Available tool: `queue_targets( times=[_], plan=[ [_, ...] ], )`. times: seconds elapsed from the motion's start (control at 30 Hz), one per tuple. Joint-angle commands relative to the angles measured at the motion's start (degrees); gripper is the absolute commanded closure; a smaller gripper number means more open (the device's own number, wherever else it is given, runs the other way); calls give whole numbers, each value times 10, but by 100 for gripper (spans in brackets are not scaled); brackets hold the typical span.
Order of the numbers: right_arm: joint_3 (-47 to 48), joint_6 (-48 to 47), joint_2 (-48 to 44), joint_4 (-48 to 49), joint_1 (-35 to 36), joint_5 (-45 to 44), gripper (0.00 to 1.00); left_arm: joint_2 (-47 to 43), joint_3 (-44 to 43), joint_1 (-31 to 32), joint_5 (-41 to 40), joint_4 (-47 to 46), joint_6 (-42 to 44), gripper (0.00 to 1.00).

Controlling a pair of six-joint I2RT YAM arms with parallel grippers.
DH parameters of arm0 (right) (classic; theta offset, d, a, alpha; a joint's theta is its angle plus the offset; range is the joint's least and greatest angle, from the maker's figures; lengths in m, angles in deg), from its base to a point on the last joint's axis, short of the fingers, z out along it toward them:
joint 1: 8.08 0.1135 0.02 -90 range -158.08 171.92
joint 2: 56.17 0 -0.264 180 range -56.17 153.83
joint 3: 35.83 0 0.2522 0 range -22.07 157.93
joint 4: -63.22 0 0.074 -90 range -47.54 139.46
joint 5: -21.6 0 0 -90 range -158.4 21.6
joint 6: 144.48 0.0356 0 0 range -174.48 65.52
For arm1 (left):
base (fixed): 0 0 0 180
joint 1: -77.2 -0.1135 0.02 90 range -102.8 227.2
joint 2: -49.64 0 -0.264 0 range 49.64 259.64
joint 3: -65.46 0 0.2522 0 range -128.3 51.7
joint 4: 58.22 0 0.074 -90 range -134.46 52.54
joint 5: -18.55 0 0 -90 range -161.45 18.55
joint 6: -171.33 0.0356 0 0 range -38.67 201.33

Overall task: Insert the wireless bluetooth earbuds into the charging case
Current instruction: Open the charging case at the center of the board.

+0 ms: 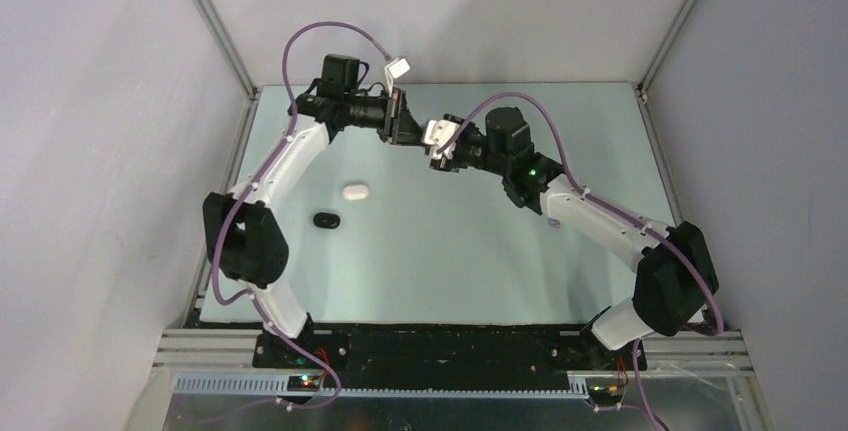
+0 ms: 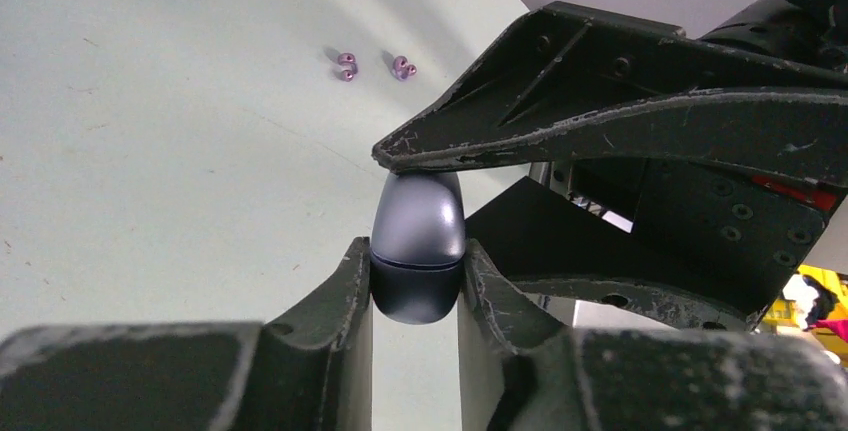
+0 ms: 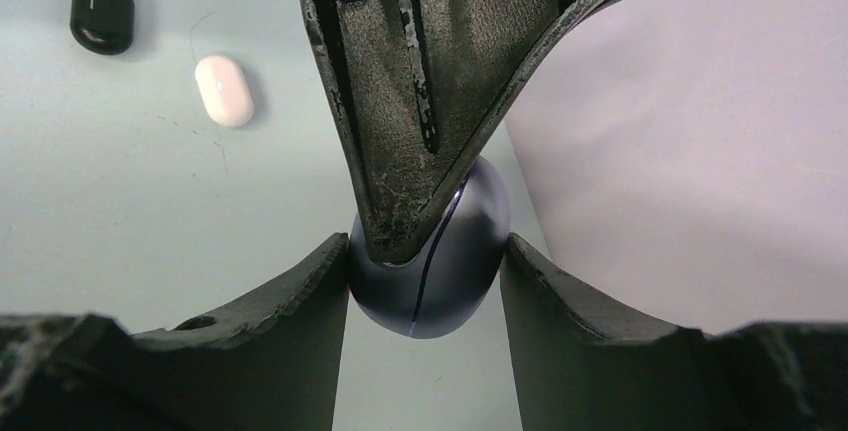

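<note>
A closed lavender-grey charging case (image 2: pixel 418 226) hangs in the air at the back middle of the table, and both grippers hold it. My left gripper (image 2: pixel 416 251) is shut on its lower half, one finger on each side. My right gripper (image 3: pixel 425 246) is shut across the same case (image 3: pixel 465 251) from the opposite side, and a left finger (image 3: pixel 400 151) lies over the case's top. The seam of the case shows as a thin line. Two tiny purple earbuds (image 2: pixel 346 66) (image 2: pixel 403 67) lie side by side on the table beyond the case. In the top view the two grippers (image 1: pixel 405 129) (image 1: pixel 440 148) meet tip to tip.
A white oval case (image 1: pixel 354 191) and a black oval case (image 1: pixel 325 220) lie on the pale green table (image 1: pixel 450 251) left of centre, closed; the right wrist view also shows the white case (image 3: pixel 224 91) and the black case (image 3: pixel 102 14). Grey walls enclose the table on three sides.
</note>
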Motion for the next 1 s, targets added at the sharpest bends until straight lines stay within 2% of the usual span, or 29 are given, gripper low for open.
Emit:
queue_targets(
  times=[0.0,0.07,0.2,0.33,0.37,0.47,0.53,0.7,0.97],
  plan=[
    [26,2,-1,23,0,10,49,6,-25,2,37,-12,13,82],
    [43,15,-1,-11,-6,37,36,4,-18,1,46,-32,15,90],
    [113,79,9,-166,-31,93,27,-11,11,-10,71,-76,24,98],
    [183,179,16,-298,-77,211,24,-44,48,-19,77,-76,113,99],
    [190,194,17,-308,-90,251,24,-58,60,-19,73,-68,170,99],
    [204,251,23,-324,-106,296,29,-95,82,-19,71,-7,316,100],
    [205,240,25,-336,-106,312,32,-116,98,-18,69,15,428,100],
    [211,180,43,-372,-91,333,40,-161,150,-13,58,-36,464,100],
    [244,150,79,-372,-67,324,41,-179,156,-2,38,-18,499,100]
  ],
)
